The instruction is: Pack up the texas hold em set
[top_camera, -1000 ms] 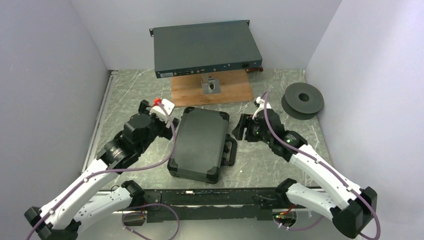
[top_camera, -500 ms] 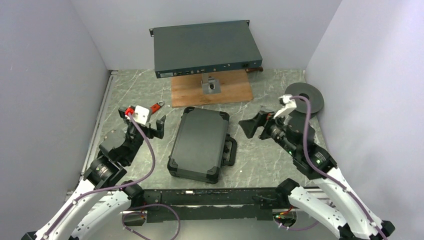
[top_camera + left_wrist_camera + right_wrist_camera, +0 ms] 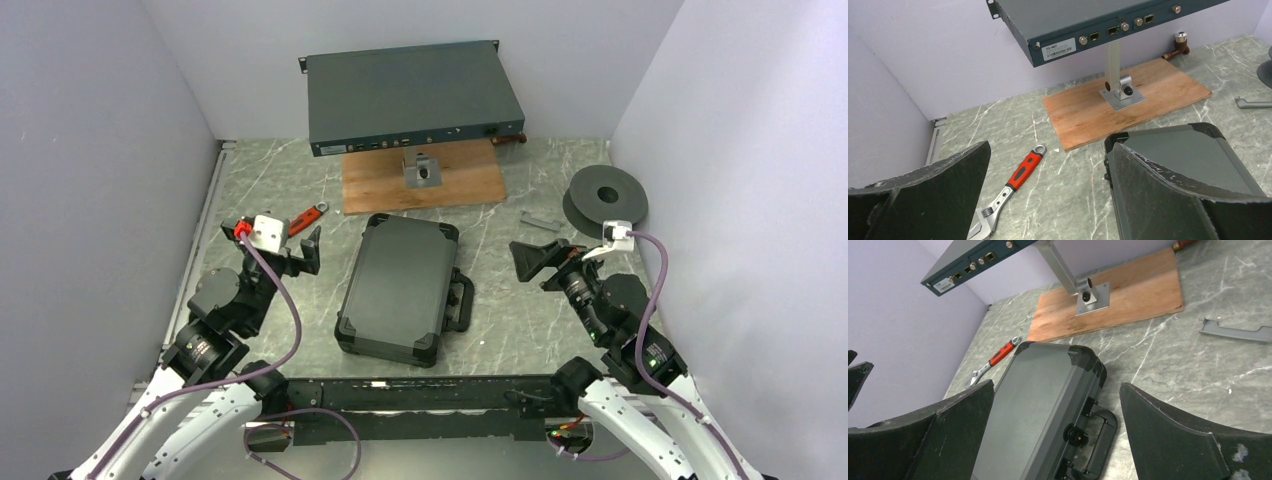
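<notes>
The small black hard-shell case [image 3: 400,288] lies flat and shut in the middle of the grey marbled table [image 3: 520,330], and its carry handle [image 3: 463,300] faces the right arm's side. No gripper touches it. The left gripper [image 3: 1049,147] hangs to the case's left with its jaws spread wide and nothing between them. The right gripper [image 3: 1057,385] hangs to the case's right, likewise spread wide and empty. A red-handled adjustable wrench [image 3: 310,213] lies on the table beyond the left gripper. Behind the case is a flat wooden board [image 3: 425,188], and a metal post on it carries a large grey-blue rack unit [image 3: 410,95]. A thin grey metal bracket [image 3: 540,220] lies beside a dark grey spool [image 3: 605,200] at the far right.
</notes>
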